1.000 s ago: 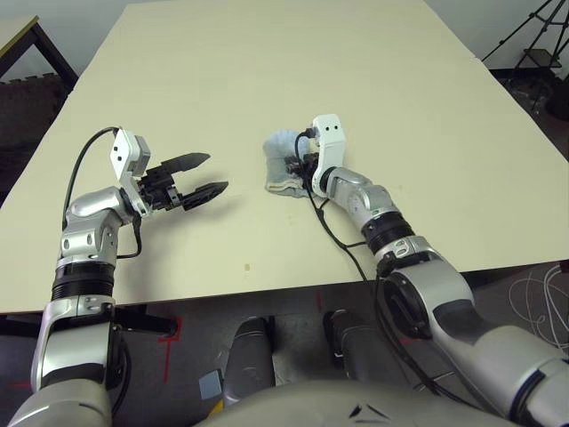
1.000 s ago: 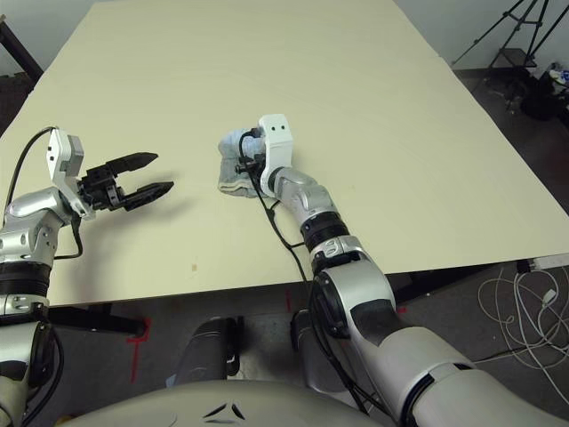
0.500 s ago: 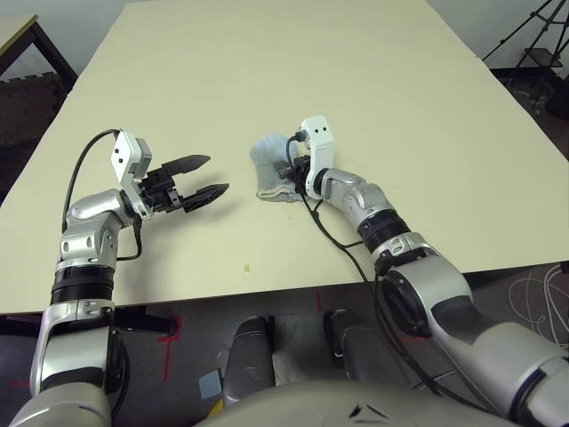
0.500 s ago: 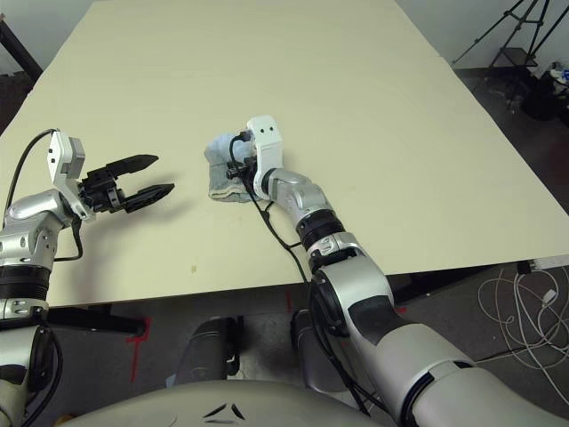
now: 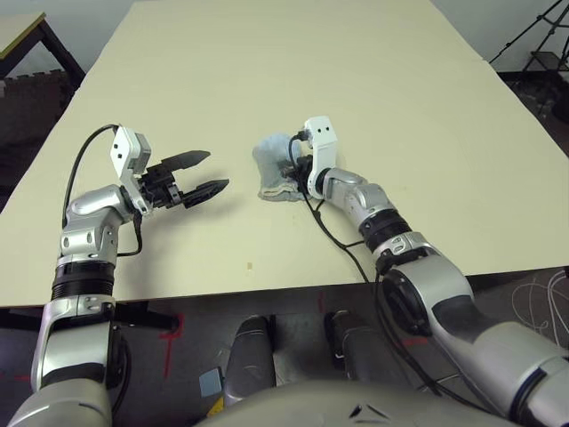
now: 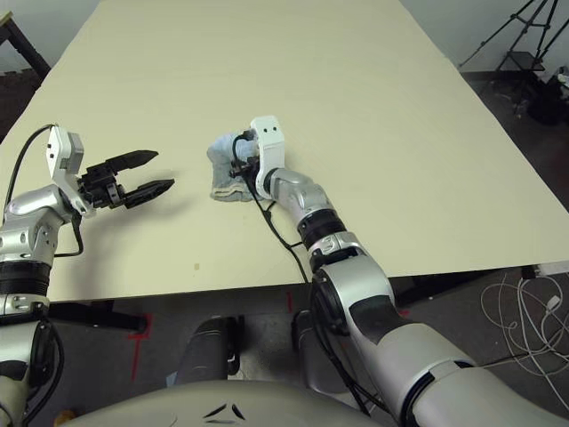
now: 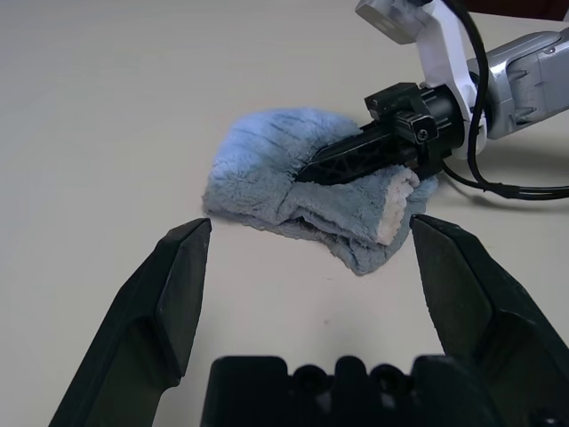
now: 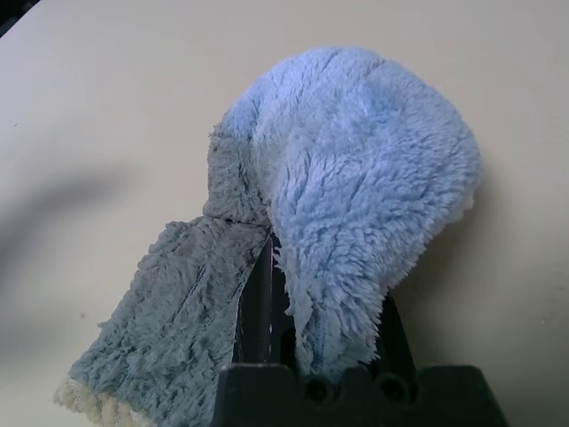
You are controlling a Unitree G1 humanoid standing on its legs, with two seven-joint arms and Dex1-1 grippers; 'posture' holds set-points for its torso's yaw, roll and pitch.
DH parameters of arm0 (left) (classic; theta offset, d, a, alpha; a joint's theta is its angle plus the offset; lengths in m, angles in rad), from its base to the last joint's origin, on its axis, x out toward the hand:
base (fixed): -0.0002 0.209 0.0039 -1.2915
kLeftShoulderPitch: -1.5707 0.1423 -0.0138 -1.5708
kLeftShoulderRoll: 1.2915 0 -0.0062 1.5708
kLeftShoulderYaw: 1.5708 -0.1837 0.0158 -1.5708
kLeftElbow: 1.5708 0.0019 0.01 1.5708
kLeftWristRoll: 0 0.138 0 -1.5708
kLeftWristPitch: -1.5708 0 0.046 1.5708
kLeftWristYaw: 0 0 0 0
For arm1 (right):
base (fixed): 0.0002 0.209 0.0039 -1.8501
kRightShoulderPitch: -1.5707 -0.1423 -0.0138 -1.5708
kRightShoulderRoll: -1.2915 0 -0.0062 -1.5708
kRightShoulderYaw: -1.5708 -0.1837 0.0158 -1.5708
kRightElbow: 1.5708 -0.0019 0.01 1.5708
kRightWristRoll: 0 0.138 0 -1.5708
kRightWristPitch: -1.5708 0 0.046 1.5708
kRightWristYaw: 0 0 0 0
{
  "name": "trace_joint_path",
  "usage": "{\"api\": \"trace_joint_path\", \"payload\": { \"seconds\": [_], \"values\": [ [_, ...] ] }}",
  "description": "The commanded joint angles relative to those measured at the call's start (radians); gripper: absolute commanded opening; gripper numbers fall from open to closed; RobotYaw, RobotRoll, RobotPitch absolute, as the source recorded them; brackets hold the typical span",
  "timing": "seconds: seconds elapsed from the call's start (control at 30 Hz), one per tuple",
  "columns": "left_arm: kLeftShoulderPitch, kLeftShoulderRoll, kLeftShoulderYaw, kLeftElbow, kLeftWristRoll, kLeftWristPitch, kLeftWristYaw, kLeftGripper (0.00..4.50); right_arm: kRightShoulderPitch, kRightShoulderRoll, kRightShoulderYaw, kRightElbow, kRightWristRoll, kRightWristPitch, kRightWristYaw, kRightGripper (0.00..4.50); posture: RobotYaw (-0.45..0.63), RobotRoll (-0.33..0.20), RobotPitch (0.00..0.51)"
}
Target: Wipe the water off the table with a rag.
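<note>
While my two silver forearms come in from the bottom, the left one point(image 5: 84, 240) stands along the left side of the frame, and the right one point(image 5: 427, 276) runs from the lower right corner towards the centre. Below them I see the dark floor point(image 5: 293, 311), with red tape point(image 5: 169, 340) and a small blue-grey square point(image 5: 211, 382) at the lower left, and pale cables point(image 6: 524, 325) lying in loops at the lower right. Next comes the near edge of the cream worktop point(image 5: 356, 80), which crosses the lower part of the frame. Just inside this edge, left of centre, there is a tiny tan speck point(image 5: 250, 266).

Farther up, at the left, my left gripper point(image 5: 219, 168) is above the worktop, its jaws wide open and with nothing between them; they point to the right. Near the centre, my right gripper point(image 5: 296, 169) has its jaws closed on a fold of the blue-grey rag point(image 5: 273, 165). The rag lies rumpled on the worktop, a little left of the middle of the frame, well apart from the left jaws. Its whitish hem point(image 7: 396, 209) shows on one side.

Farthest away, a part of a smaller table point(image 5: 18, 36) is in the upper left corner, and a black tripod point(image 6: 524, 58) stands at the upper right.
</note>
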Motion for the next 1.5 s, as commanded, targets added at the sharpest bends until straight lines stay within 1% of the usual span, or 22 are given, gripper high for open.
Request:
{"api": "trace_joint_path", "payload": {
  "seconds": [0.03,0.3,0.43,0.7,0.93,1.07,1.3,1.5],
  "values": [
    [-0.020,-0.004,-0.012,0.025,0.016,-0.013,-0.008,4.50,-0.028,-0.016,-0.028,0.017,0.006,-0.013,-0.014,0.08,-0.01,0.000,0.122],
    [-0.026,-0.005,-0.013,0.038,0.019,-0.020,-0.013,4.50,-0.024,-0.089,-0.059,0.006,0.006,0.000,-0.007,0.08,-0.01,0.000,0.124],
    [-0.032,-0.007,-0.015,0.051,0.023,-0.026,-0.015,4.50,-0.003,-0.150,-0.060,-0.020,0.001,0.025,0.015,0.08,-0.02,0.000,0.124],
    [-0.050,-0.019,-0.020,0.075,0.031,-0.038,-0.018,4.50,0.102,-0.271,-0.033,-0.153,-0.012,0.122,0.073,0.08,-0.04,0.000,0.128],
    [-0.070,-0.027,-0.025,0.106,0.039,-0.054,-0.024,4.50,0.188,-0.376,-0.044,-0.297,-0.004,0.215,0.098,0.08,-0.05,0.000,0.133],
    [-0.083,-0.030,-0.028,0.124,0.044,-0.061,-0.028,4.50,0.215,-0.420,-0.057,-0.343,0.005,0.247,0.104,0.08,-0.06,0.000,0.134],
    [-0.109,-0.038,-0.032,0.161,0.053,-0.079,-0.032,4.50,0.237,-0.463,-0.064,-0.396,0.026,0.285,0.112,0.08,-0.07,0.000,0.136],
    [-0.113,-0.039,-0.031,0.168,0.053,-0.083,-0.034,4.50,0.279,-0.496,-0.065,-0.458,0.040,0.323,0.125,0.08,-0.07,0.000,0.139]
  ]
}}
